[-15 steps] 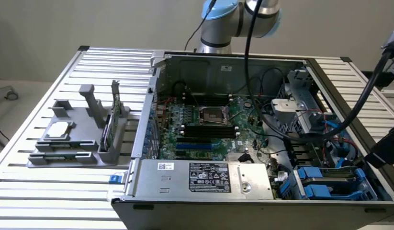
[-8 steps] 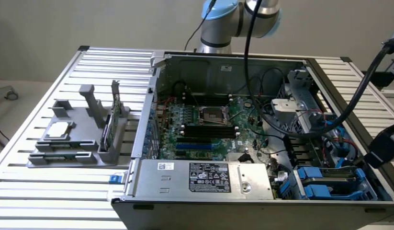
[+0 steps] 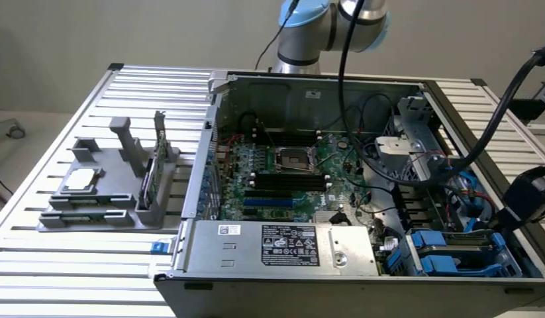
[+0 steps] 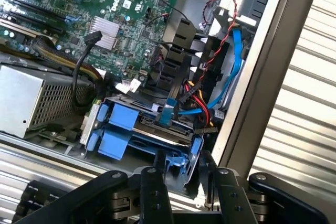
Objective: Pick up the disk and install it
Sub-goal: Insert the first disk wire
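Observation:
The disk (image 4: 157,129), silver-grey in its blue carrier (image 4: 113,129), lies in the drive bay at the open computer case's near corner, at the exterior view's right (image 3: 462,255). My gripper (image 4: 182,177) hangs just outside the case's edge. Its two black fingers (image 4: 156,182) flank the carrier's near end from above, without touching the blue plastic. The arm's dark wrist (image 3: 530,199) hovers over that corner of the case.
Red, black and blue cables (image 4: 202,103) crowd the bay's far side, against the case's wall (image 4: 257,77). The power supply (image 3: 277,245) sits beside the bay and the motherboard (image 3: 281,172) behind it. A grey fixture (image 3: 104,199) on the slatted table holds a chip (image 3: 82,180) and a green card (image 3: 151,175).

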Robot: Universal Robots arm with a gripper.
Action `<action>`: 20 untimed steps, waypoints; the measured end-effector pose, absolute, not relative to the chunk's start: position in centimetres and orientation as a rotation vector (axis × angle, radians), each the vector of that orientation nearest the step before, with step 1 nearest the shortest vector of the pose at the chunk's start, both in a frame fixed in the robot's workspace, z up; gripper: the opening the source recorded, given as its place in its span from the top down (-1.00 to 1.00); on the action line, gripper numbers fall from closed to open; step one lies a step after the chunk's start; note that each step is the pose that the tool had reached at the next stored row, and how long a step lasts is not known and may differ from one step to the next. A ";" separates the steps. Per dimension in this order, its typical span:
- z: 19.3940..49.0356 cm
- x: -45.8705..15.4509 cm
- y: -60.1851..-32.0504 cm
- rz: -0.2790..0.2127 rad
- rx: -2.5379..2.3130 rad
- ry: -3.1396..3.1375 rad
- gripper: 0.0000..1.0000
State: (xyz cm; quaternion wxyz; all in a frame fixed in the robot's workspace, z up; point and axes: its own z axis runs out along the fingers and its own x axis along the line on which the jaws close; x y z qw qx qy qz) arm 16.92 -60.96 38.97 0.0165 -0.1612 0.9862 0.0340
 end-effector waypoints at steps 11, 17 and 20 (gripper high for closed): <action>39.0 16.9 -61.0 0.126 -0.328 3.134 0.22; 39.0 16.9 -61.0 0.132 -0.223 3.161 0.22; 39.0 16.9 -61.0 0.135 -0.167 3.172 0.22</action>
